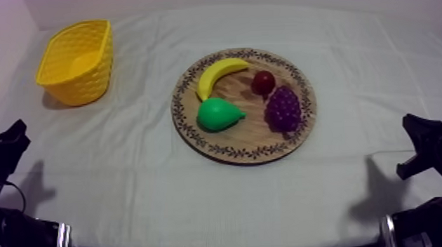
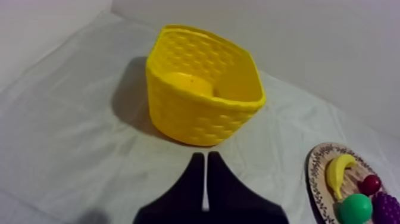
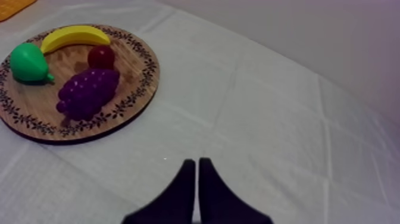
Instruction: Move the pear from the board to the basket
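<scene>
The green pear (image 1: pixel 218 114) lies on the round wooden board (image 1: pixel 245 137) at mid-table, beside a banana (image 1: pixel 220 74), a small red fruit (image 1: pixel 263 81) and purple grapes (image 1: pixel 283 109). An upright yellow basket (image 1: pixel 74 61) stands at the far left with nothing in it. My left gripper (image 1: pixel 10 143) is raised at the left edge, well away from both. In the left wrist view its gripper (image 2: pixel 205 164) is shut on nothing, short of the basket (image 2: pixel 202 92). My right gripper (image 1: pixel 424 135) is raised at the right; in its wrist view the gripper (image 3: pixel 196 167) is shut, the pear (image 3: pixel 27 62) far beyond it.
Grey-white cloth covers the whole table, with open cloth between basket and board and along the front. The left wrist view also catches the board's rim (image 2: pixel 314 179) with the pear (image 2: pixel 356 208). A basket corner (image 3: pixel 15 6) shows past the board (image 3: pixel 128 65).
</scene>
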`<move>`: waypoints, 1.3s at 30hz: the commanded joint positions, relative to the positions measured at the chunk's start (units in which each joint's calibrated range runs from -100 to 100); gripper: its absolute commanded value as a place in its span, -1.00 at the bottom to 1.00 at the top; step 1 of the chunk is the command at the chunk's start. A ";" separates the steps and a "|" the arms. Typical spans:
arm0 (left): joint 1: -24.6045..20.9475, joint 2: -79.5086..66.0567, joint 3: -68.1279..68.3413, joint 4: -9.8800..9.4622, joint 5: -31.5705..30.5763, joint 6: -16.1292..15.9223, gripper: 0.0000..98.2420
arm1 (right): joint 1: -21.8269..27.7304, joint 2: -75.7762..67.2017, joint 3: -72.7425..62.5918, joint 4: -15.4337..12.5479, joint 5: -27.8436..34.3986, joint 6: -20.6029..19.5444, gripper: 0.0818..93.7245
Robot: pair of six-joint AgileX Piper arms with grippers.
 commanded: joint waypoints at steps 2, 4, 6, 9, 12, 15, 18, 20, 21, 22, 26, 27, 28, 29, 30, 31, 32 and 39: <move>0.26 1.91 -3.16 0.43 0.57 -7.22 -1.00 | -0.01 -0.01 -0.01 0.00 0.00 0.01 -0.99; 0.66 5.01 -7.42 0.30 1.56 -8.68 -1.00 | -0.01 -0.01 -0.01 0.00 0.00 0.01 -0.99; 1.43 9.58 -13.29 -0.41 3.17 -9.51 -1.00 | -0.01 -0.01 -0.01 0.00 0.00 0.01 -0.99; 3.42 18.07 -24.15 -2.05 6.55 -9.89 -1.00 | -0.01 -0.01 -0.01 0.00 0.00 0.01 -0.99; 5.29 26.45 -35.63 -2.97 10.23 -10.30 -1.00 | -0.01 -0.01 -0.01 0.00 0.00 0.01 -0.99; 7.16 34.08 -46.28 -3.51 13.64 -10.62 -1.00 | -0.01 -0.01 -0.01 0.00 0.00 0.01 -0.99; 9.22 40.75 -55.71 -3.98 16.15 -10.86 -1.00 | -0.01 -0.01 -0.01 0.00 0.00 0.01 -0.99; 10.52 44.71 -61.24 -3.99 17.41 -11.22 -1.00 | -0.01 -0.01 -0.01 0.00 0.00 0.01 -0.99; 11.14 46.62 -63.81 -3.98 18.02 -11.41 -1.00 | -0.01 -0.01 -0.01 0.00 0.00 0.01 -0.99; 11.77 48.50 -66.21 -3.94 18.67 -11.61 -1.00 | -0.01 -0.01 -0.01 0.00 0.00 0.01 -0.99; 14.23 55.81 -74.97 -3.50 21.86 -12.89 -1.00 | -0.01 -0.01 -0.01 0.00 0.00 0.01 -0.99; 14.91 57.59 -76.87 -3.40 22.72 -13.27 -0.99 | -0.01 -0.01 -0.01 0.00 0.00 0.01 -0.99; 15.71 59.41 -78.66 -3.32 23.61 -13.61 -0.99 | -0.01 -0.01 -0.01 0.00 0.00 0.01 -0.99; 16.66 61.33 -80.42 -3.27 24.57 -13.95 -0.97 | -0.01 -0.01 -0.01 0.00 0.00 0.01 -0.99; 17.68 63.22 -82.09 -3.25 25.51 -14.29 -0.96 | -0.01 -0.01 -0.01 0.00 0.00 0.01 -0.99; 18.69 64.98 -83.62 -3.25 26.34 -14.62 -0.96 | -0.01 -0.01 -0.01 0.00 0.00 0.01 -0.99; 19.68 66.65 -84.93 -3.25 27.00 -14.95 -0.95 | -0.01 -0.01 -0.01 0.00 0.00 0.01 -0.99; 26.42 77.24 -91.66 -2.87 30.98 -17.10 -0.94 | -0.01 -0.01 -0.01 0.00 0.00 0.01 -0.99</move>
